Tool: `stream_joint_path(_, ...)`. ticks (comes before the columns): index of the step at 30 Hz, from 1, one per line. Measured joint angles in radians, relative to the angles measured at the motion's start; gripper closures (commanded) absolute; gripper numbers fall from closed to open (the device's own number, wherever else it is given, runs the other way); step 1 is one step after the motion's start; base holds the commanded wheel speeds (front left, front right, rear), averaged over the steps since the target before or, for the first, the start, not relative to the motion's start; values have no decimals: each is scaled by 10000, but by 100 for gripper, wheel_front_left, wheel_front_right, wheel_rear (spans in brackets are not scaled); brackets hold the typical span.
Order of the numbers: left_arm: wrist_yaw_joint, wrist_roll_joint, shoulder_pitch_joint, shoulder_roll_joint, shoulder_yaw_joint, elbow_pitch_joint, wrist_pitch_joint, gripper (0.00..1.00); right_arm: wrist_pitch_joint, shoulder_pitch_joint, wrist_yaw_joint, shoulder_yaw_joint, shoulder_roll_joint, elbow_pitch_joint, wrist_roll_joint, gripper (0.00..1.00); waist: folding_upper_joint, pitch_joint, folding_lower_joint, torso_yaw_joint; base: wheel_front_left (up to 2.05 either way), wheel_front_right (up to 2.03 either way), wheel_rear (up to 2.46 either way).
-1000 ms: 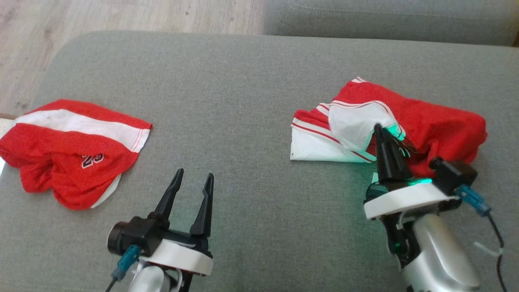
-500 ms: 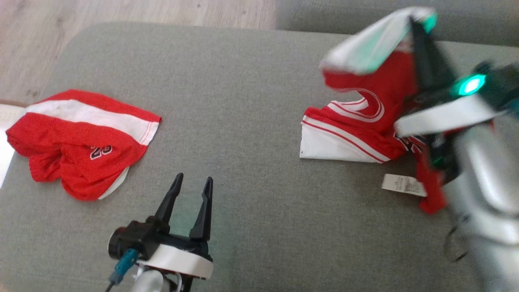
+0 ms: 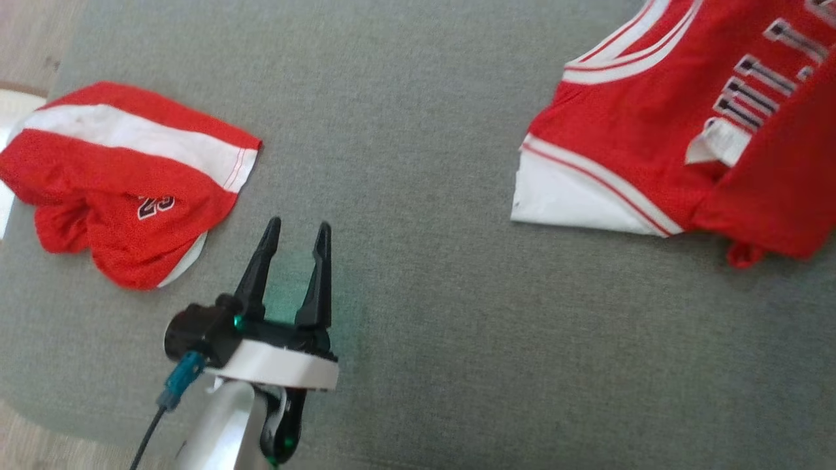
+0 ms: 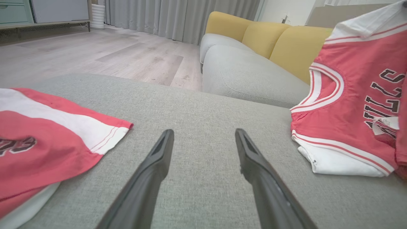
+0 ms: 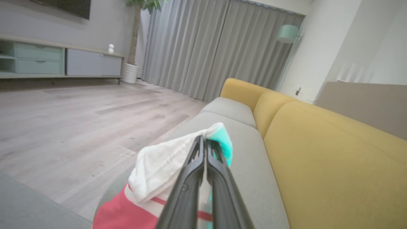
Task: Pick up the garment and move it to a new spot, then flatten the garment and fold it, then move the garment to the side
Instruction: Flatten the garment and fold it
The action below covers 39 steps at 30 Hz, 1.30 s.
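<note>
The garment (image 3: 679, 124) is a red jersey with white trim and dark lettering, hanging lifted at the upper right of the head view, its lower white hem still resting on the grey cushion. It hangs at the right of the left wrist view as the same garment (image 4: 353, 108). My right gripper (image 5: 203, 141) is shut on the garment's white edge (image 5: 162, 165), held high in the air. My left gripper (image 3: 295, 235) stands open low over the cushion, holding nothing, well left of the jersey; its fingers (image 4: 159, 159) frame bare fabric.
Red and white shorts (image 3: 124, 183) lie crumpled at the cushion's left edge. The grey ottoman cushion (image 3: 405, 130) is wide between the two clothes. A grey and yellow sofa (image 4: 254, 54) stands beyond, with wooden floor (image 4: 95, 54) to the left.
My right gripper has raised the jersey off the cushion, so it now hangs unfolded with its lettering showing. The head camera has tilted down. The left gripper stays put and open.
</note>
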Motion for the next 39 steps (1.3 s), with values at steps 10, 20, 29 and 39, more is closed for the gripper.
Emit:
stream_joint_path(10,0,-27,-332,-48,-17,-10,0,0,-851,-1260,0,-525,727,2905,-849,0,0,232,-2,241,0,0,0)
stream_joint_path(20,0,86,-89,-52,389,8,0,0,-1519,49,0,-339,1900,2686,-263,0,0,-654,-3,-377,0,0,0)
stream_joint_path(29,0,157,418,-48,522,-15,0,0,-1547,3614,0,-853,2949,-360,330,0,0,-1567,-5,-1188,0,0,0)
stream_joint_path(39,0,157,667,-44,552,-35,0,0,-1547,8506,0,-2359,4498,-2876,-1233,0,0,-2103,-4,-1829,0,0,0)
